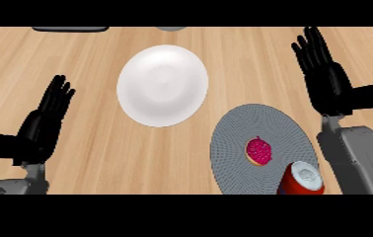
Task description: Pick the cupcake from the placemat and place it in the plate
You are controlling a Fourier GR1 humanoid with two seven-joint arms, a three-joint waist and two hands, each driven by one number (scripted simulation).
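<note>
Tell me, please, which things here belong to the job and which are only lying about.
For the job: cupcake, placemat, plate.

Lying about: red container with a white top, dark object and grey object at the far edge.

No writing, label, brand, number or sign can be read. The white plate [163,85] at the middle, the grey placemat [237,127] at the near right, the cupcake [258,151] on it and the red container [301,180] at its near edge all show no readable lettering.
</note>
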